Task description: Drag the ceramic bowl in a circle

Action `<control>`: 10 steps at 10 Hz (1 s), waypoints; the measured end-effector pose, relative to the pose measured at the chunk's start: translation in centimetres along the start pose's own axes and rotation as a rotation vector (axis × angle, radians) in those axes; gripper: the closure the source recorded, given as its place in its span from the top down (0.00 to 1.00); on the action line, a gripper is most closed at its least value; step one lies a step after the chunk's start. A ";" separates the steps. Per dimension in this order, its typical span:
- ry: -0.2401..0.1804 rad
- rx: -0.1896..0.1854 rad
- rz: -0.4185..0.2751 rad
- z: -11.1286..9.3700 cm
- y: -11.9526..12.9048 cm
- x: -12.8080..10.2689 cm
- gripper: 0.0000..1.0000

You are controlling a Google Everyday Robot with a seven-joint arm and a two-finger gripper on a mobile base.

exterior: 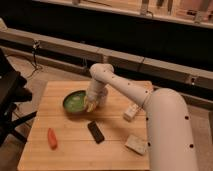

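The ceramic bowl is a round, shallow green bowl on the wooden table, left of the middle. My white arm reaches from the lower right over the table. The gripper points down at the bowl's right rim and touches it. A small white cup stands just right of the bowl, partly hidden behind the gripper.
An orange carrot lies at the front left. A black device lies in front of the bowl. A white box and a tan sponge lie to the right. A black chair stands left of the table.
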 end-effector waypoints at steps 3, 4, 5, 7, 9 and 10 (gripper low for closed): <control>-0.002 -0.004 0.019 -0.7 1.2 0.9 0.00; -0.001 -0.008 0.020 -0.8 1.3 1.0 0.00; 0.000 -0.011 0.020 -0.9 1.3 1.1 0.00; -0.003 -0.017 0.025 -1.1 1.6 1.4 0.00; 0.001 -0.021 0.026 -1.2 1.7 1.6 0.00; 0.002 -0.025 0.023 -1.2 1.6 1.4 0.00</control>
